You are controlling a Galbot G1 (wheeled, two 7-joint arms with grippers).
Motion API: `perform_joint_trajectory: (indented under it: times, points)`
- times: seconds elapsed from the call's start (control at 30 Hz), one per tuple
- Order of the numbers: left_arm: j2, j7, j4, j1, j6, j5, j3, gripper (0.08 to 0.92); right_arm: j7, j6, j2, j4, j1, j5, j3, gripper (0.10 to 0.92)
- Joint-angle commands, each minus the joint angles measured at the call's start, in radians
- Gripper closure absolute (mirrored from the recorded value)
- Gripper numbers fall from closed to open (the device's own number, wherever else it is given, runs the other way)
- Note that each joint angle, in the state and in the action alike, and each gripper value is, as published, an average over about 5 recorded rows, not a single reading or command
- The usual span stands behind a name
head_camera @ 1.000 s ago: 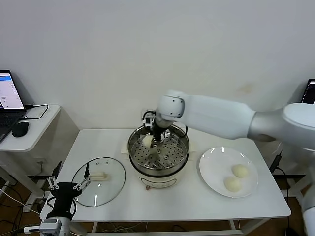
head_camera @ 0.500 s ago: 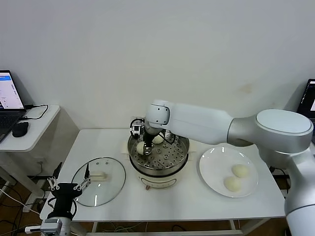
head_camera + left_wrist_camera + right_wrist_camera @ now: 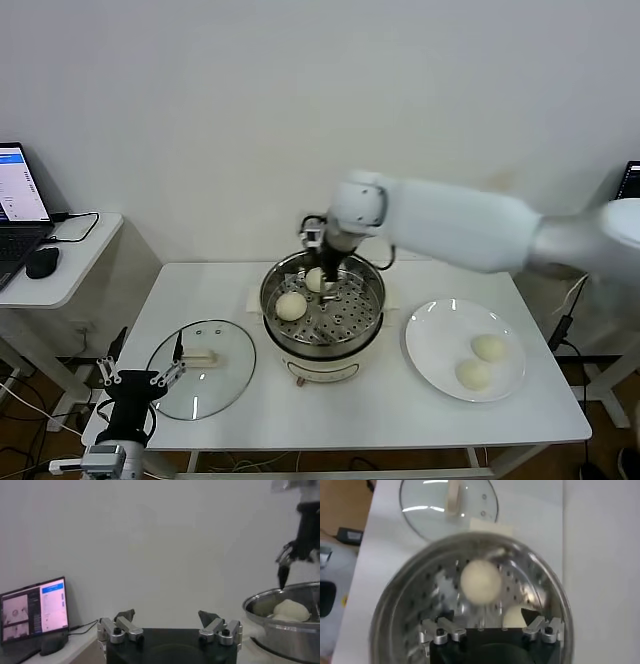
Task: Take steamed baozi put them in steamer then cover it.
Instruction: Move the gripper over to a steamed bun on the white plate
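Head view: the right gripper (image 3: 326,268) hangs over the far rim of the round shiny steel steamer (image 3: 322,346), which sits mid-table on its cream-white base. Two small smooth cream-white baozi lie on the perforated tray inside, one (image 3: 291,306) toward the robot's left and one (image 3: 317,280) at the far side just under the gripper. Two more buns (image 3: 488,347) (image 3: 472,374) wait on the flat round white plate (image 3: 428,338) to the right. To do this step well, the arm should probably lift straight up clear of the pot rim before swinging to the plate, so it does not nudge the buns already placed, then set the next ones on the bare tray nearer the robot. In the right wrist view the right gripper's fingers (image 3: 532,619) are spread apart and hold nothing, with one bun just beyond them and the other partly between them; whether they touch it is unclear. The round clear glass cover (image 3: 200,366) with its cream rectangular handle lies flat on the table to the left of the steamer. The left gripper (image 3: 140,380) is held high at the table's near-left edge beside the cover, fingers wide and empty.
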Motion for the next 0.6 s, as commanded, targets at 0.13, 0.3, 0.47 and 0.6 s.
perform_joint_trajectory:
  times: [0.13,0.3,0.47,0.6]
  points:
    - [-0.003,0.002,-0.002,0.002,0.004,0.019,0.024,0.177,-0.221,0.227,-0.578,0.248,0.047,-0.243,0.008,0.203]
    - [-0.009,0.004,-0.001,0.003,0.008,0.029,0.035,0.177,-0.233,0.311,-0.664,0.236,-0.056,-0.405,0.052,0.202]
    - [-0.021,0.004,-0.006,0.004,0.014,0.043,0.049,0.177,-0.232,0.364,-0.705,0.227,-0.225,-0.510,0.140,0.203]
    - [-0.026,0.003,0.001,0.006,0.014,0.054,0.049,0.177,-0.221,0.383,-0.722,0.225,-0.340,-0.569,0.218,0.203]
